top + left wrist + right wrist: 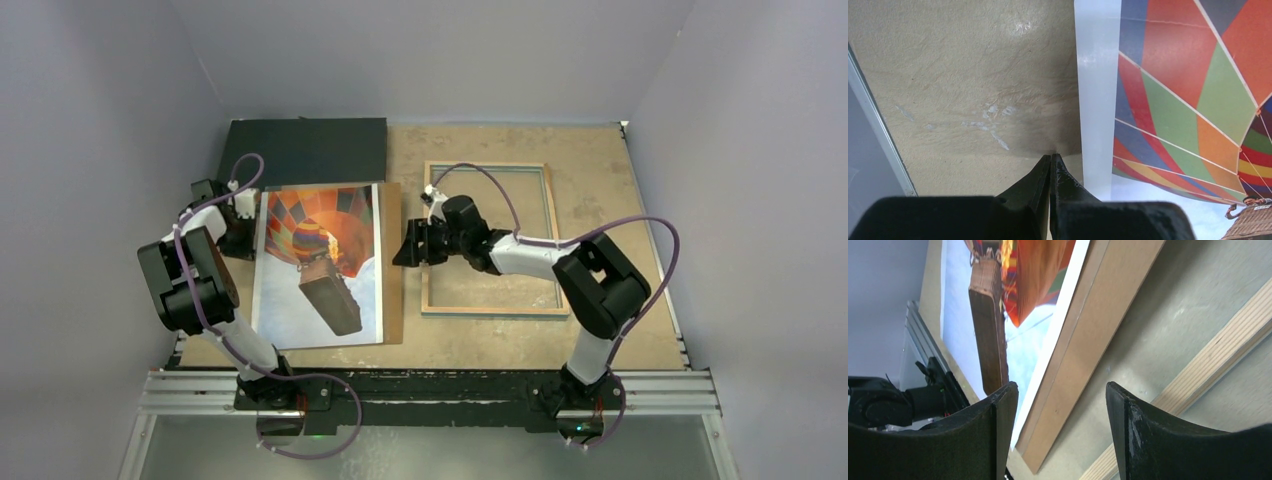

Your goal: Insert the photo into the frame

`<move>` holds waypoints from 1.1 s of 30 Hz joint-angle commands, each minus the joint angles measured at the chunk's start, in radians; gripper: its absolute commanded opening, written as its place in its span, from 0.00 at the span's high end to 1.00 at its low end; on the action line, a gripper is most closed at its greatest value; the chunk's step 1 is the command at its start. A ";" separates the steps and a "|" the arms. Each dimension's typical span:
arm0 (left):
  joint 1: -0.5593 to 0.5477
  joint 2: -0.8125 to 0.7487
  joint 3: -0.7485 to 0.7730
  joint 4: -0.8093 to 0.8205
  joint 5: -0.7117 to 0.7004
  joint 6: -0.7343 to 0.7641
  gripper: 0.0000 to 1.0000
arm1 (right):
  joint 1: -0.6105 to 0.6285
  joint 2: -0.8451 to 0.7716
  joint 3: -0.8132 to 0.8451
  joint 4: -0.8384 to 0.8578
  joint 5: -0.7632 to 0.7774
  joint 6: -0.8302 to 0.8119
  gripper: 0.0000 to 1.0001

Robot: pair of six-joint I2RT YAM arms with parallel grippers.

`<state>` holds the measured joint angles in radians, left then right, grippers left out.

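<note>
The photo, a hot-air balloon print, lies face up on a plain brown board at the table's left-centre. The frame lies flat to its right, wood-coloured rim up, with bare table inside it. My left gripper is shut on nothing. In the left wrist view its tips point down at the table just left of the photo's white border. My right gripper is open and holds nothing. It hovers over the board's right edge, between the photo and the frame's left rail.
A dark flat box lies at the back left, touching the photo's far end. Grey walls close in on three sides. The metal rail with both arm bases runs along the near edge. The left arm shows in the right wrist view.
</note>
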<state>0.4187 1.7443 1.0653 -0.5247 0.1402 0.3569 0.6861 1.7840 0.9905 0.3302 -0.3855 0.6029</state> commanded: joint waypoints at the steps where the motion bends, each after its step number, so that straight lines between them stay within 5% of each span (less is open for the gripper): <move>1: 0.007 -0.050 -0.009 -0.011 -0.004 0.029 1.00 | 0.026 -0.061 -0.063 0.023 -0.004 0.019 0.31; 12: 0.005 -0.022 -0.020 0.012 0.039 -0.016 1.00 | 0.101 0.004 -0.096 0.065 -0.012 0.050 0.31; 33: -0.081 0.084 0.143 0.060 0.028 -0.142 1.00 | 0.101 0.182 0.122 0.166 -0.127 0.156 0.32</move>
<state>0.3454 1.8164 1.1538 -0.4881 0.1596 0.2523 0.7868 1.9522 1.0447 0.4156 -0.4660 0.7071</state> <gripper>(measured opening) 0.003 0.682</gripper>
